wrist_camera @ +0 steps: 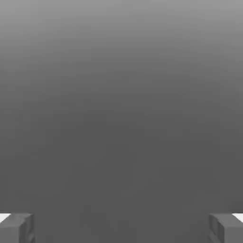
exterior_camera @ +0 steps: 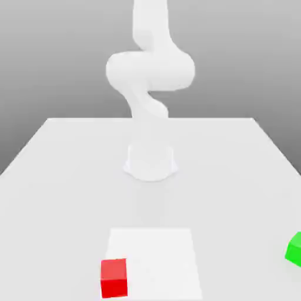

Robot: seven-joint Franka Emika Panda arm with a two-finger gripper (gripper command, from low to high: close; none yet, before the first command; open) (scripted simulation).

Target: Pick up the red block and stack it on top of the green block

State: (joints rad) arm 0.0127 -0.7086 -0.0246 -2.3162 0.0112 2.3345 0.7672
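While the white arm [exterior_camera: 150, 82] is rising from its round base [exterior_camera: 150, 162] near the middle of the table [exterior_camera: 53, 176], the two blocks are lying far forward of it, toward the table's near edge. The red block [exterior_camera: 114, 277] is sitting flat on the table close to that near edge, a little toward the exterior view's left of the base, and it is overlapping the corner of a brighter white square patch [exterior_camera: 159, 258] marked on the tabletop. The green block [exterior_camera: 295, 249] is resting at the exterior view's right, cut by that side of the picture, well apart from the red block and sitting slightly farther back from the near edge. Nothing is touching either block, and neither is lying on the other. The arm is standing bent above its base, with its upper links running up out of the exterior view. In the hand view the gripper [wrist_camera: 121, 228] is showing its two grey fingertips [wrist_camera: 17, 228] at opposite sides of the picture, so the fingers are standing spread wide with nothing between them; behind them only a plain grey backdrop is showing, so the hand is not facing either block.
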